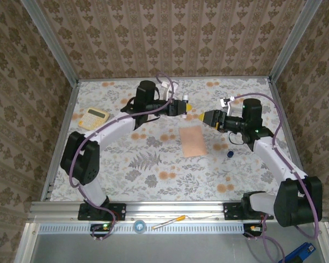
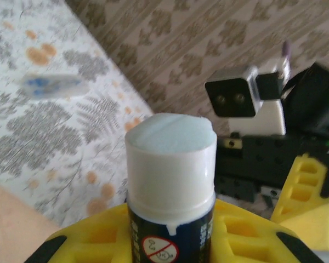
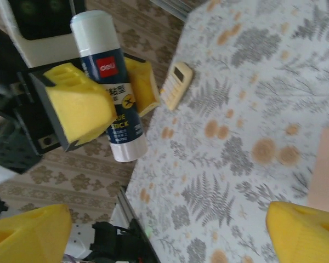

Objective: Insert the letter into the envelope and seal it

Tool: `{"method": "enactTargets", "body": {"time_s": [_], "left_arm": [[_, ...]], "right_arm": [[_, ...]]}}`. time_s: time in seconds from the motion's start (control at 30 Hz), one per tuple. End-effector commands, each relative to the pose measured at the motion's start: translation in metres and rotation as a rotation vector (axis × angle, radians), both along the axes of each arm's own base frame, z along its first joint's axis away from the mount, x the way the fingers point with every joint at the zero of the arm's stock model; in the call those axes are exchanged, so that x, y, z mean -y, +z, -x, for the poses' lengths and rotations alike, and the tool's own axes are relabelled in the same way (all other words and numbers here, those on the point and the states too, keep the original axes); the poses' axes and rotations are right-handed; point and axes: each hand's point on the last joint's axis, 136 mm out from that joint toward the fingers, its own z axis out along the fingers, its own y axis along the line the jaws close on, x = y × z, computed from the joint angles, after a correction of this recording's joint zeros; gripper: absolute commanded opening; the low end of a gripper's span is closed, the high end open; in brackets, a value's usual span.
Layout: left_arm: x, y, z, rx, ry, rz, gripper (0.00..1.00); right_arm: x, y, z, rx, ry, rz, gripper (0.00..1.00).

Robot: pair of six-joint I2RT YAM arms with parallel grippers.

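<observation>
There is one salmon-pink paper rectangle (image 1: pixel 193 141) and one cream-yellow plastic calculator (image 1: pixel 94 117). There is also one white, blue-labelled glue stick (image 2: pixel 170 164) and one small dark-blue cap (image 1: pixel 230 154).

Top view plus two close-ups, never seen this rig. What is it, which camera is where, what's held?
Two robot arms are bolted at the near edge of a flower-patterned table. The wide picture looks down from above; the other two come from a camera on each wrist. The left tool is clamped on an uncapped glue stick. The right tool faces it, open and holding nothing. On the table lie a pink paper rectangle, a yellow calculator and a small blue item.
</observation>
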Motion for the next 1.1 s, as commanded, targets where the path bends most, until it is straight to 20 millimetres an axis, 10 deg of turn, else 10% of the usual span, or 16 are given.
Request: {"method": "enactTargets", "body": {"time_s": [0.0,1.07], "left_arm": [[-0.002,0.052,0.0,-0.01,0.03,0.2,0.06],[0.009,0.079,0.022,-0.005,0.038,0.268,0.06]], "right_arm": [[-0.006,0.028,0.006,0.079,0.038,-0.054,0.9],[-0.063,0.059,0.002,0.161,0.202,-0.101,0.37]]}}
